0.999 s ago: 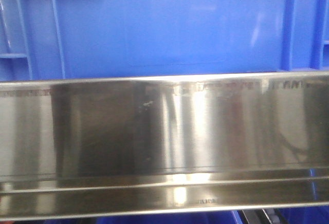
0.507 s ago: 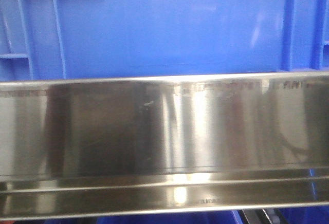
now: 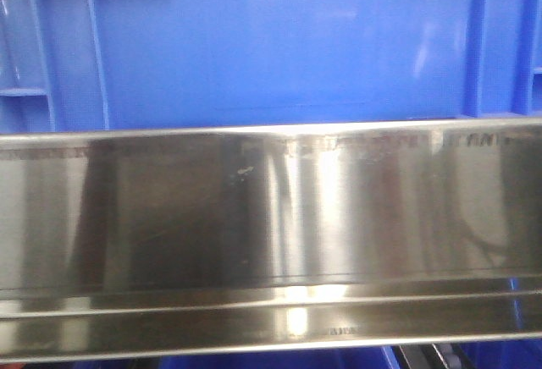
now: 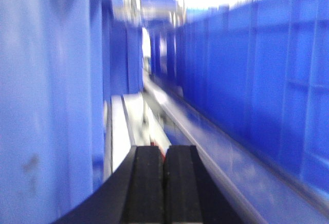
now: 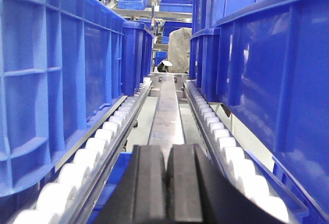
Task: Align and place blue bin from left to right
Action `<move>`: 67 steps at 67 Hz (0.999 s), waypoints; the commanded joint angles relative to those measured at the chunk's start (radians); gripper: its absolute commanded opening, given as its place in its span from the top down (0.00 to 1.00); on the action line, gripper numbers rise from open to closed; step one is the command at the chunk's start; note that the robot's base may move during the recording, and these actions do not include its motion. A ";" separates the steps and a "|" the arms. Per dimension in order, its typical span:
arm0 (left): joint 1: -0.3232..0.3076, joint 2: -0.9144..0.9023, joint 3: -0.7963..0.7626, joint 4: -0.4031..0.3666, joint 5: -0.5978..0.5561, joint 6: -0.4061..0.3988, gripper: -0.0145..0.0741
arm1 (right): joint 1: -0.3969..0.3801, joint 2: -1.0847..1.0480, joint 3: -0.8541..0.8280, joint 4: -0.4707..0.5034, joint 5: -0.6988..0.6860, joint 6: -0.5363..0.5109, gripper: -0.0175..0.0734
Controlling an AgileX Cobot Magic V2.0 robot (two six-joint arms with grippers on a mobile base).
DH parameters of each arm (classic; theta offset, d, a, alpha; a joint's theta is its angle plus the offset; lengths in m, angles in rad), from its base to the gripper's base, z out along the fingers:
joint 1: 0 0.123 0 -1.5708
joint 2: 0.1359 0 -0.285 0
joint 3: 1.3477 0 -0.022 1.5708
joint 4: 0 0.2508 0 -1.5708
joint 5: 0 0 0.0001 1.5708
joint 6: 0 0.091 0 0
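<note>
The blue bin (image 3: 279, 39) fills the top of the front view, showing a smooth wall with vertical ribs near both sides, right behind a steel rail (image 3: 271, 217). Neither gripper shows in that view. In the blurred left wrist view my left gripper (image 4: 165, 154) is shut with nothing in it, in a narrow gap between a blue wall on the left (image 4: 46, 106) and a long ribbed blue wall on the right (image 4: 257, 80). My right gripper (image 5: 167, 154) is also shut and empty, low between two rows of blue bins.
Rows of blue crates (image 5: 51, 70) (image 5: 277, 70) stand on white roller tracks (image 5: 110, 131) (image 5: 221, 131) on either side of a central steel strip (image 5: 167, 111). More blue crates (image 5: 131, 0) sit on racks at the back, beside a grey wrapped bulk (image 5: 180, 49).
In the front view the bin's left ribs have shifted a few pixels to the right against the steel rail. Nothing else differs.
</note>
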 commanded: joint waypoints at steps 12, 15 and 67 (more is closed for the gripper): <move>0.004 -0.005 0.003 0.010 -0.026 0.000 0.96 | -0.006 -0.004 0.001 0.003 -0.017 0.001 0.89; 0.004 -0.005 0.003 0.010 -0.026 0.000 0.96 | -0.006 -0.004 0.001 0.003 -0.017 0.001 0.89; 0.100 -0.005 0.003 0.010 -0.026 0.000 0.96 | -0.006 -0.004 0.001 0.003 -0.017 0.001 0.89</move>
